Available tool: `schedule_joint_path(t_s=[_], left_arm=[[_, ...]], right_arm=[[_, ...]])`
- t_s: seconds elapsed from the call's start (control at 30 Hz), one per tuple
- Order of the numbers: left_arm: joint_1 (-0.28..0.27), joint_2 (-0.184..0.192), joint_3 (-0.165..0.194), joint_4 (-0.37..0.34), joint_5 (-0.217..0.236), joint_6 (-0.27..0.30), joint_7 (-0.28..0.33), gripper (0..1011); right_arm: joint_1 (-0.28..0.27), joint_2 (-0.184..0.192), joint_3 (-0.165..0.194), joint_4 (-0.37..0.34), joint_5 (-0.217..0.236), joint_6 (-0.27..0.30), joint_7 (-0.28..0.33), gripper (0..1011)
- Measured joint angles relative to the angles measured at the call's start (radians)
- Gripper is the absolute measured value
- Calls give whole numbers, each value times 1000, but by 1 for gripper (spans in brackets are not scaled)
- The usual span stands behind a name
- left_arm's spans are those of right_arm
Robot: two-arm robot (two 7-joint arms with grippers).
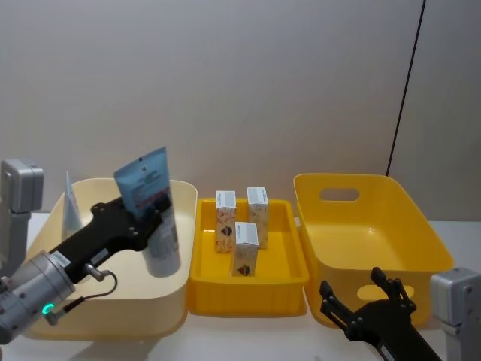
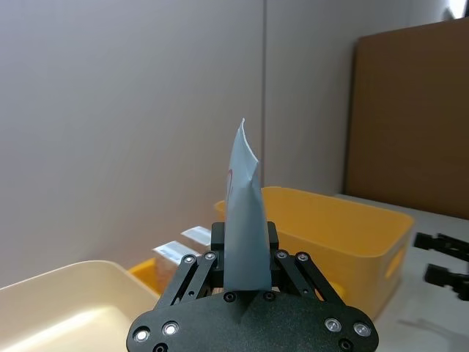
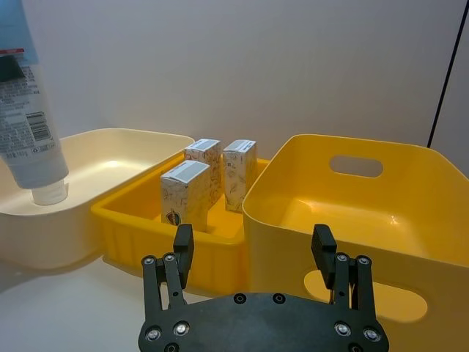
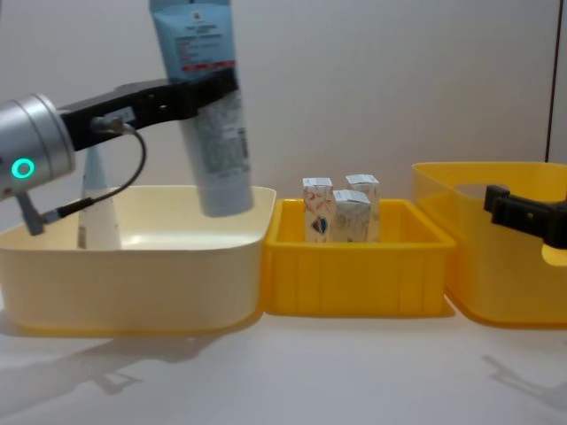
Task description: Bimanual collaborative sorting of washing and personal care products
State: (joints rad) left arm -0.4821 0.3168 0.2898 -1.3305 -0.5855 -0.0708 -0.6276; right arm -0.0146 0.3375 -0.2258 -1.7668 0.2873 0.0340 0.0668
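Cream bin (image 1: 128, 312) sits on the robot's left side of the worktop (image 4: 283, 372), with a yellow tray (image 1: 248, 297) in the middle and a big yellow bin (image 1: 376, 180) on the right, all in a row and close together.

Left gripper (image 1: 154, 207) is above the cream bin, clamped on the white tube (image 1: 162, 242) about mid-body. The tube is near upright and slightly tilted, blue crimped end up and cap end down. The cap end hangs inside the cream bin near its right wall, roughly at rim height. Can't tell if it touches the bin floor.

A pale blue tapered tube (image 1: 70, 207) stands upright at the back left of the cream bin.

Three white cartons (image 1: 245, 248) stand upright in the yellow tray, two at the back and one in front.

Right gripper (image 1: 353, 293) is low at the front of the big yellow bin, jaws wide apart, holding nothing.
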Motion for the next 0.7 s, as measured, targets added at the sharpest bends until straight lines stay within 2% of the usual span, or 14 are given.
schedule_joint_path(t_s=[0.37,0.7], left_arm=[[-19,-40,53,34,-49,-3,-100,271],[-25,-61,84,55,-65,-18,-135,272]], right_arm=[[0,0,0,0,0,0,0,1002],[0,0,0,0,0,0,0,1002]])
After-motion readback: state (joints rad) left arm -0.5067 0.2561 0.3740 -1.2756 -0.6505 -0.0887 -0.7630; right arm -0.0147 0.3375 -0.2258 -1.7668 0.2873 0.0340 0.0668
